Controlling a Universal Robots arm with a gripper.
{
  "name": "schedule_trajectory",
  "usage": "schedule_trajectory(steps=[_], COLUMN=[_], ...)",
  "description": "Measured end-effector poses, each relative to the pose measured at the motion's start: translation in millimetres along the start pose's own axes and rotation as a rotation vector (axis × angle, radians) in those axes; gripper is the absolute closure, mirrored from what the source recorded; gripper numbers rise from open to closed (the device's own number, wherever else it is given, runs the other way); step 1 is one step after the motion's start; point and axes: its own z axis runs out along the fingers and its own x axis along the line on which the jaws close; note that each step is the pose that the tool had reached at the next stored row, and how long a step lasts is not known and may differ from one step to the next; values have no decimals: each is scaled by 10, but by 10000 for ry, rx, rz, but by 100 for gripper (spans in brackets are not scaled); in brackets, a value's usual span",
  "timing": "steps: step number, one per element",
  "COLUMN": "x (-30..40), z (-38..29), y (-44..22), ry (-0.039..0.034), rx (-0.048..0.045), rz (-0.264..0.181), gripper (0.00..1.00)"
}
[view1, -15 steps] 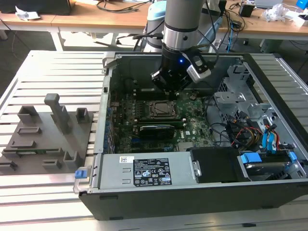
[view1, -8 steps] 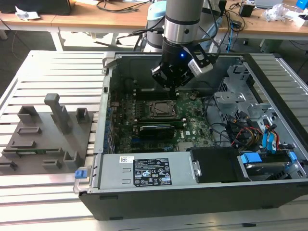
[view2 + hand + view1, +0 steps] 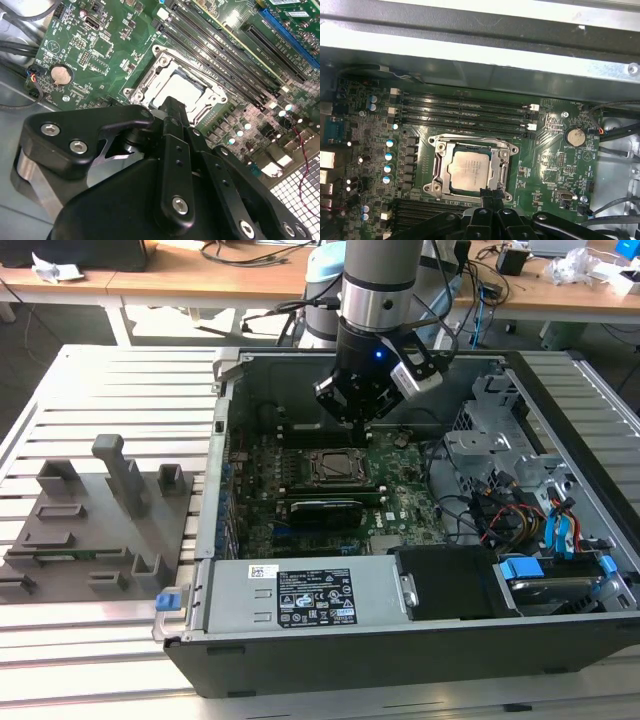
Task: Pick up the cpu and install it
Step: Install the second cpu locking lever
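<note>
The cpu is a small square chip with a shiny metal top. It lies flat inside the silver metal socket frame on the green motherboard, and it also shows in the second wrist view and the exterior view. My gripper hangs inside the computer case just above the socket's edge. Its black fingertips come together in one narrow tip with nothing between them. In the second wrist view the gripper covers part of the socket.
The open computer case lies on a slatted metal table. Memory slots run beside the socket, and a drive cage with cables fills the exterior view's right. A grey fixture tray with upright pegs stands at the exterior view's left.
</note>
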Motion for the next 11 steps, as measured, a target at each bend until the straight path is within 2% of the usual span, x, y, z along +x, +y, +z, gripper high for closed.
schedule_trajectory(steps=[6,11], x=[1,10], z=[-2,2], y=[-3,-90], ry=[2,0], rx=[3,1], rz=[0,1], gripper=[89,89])
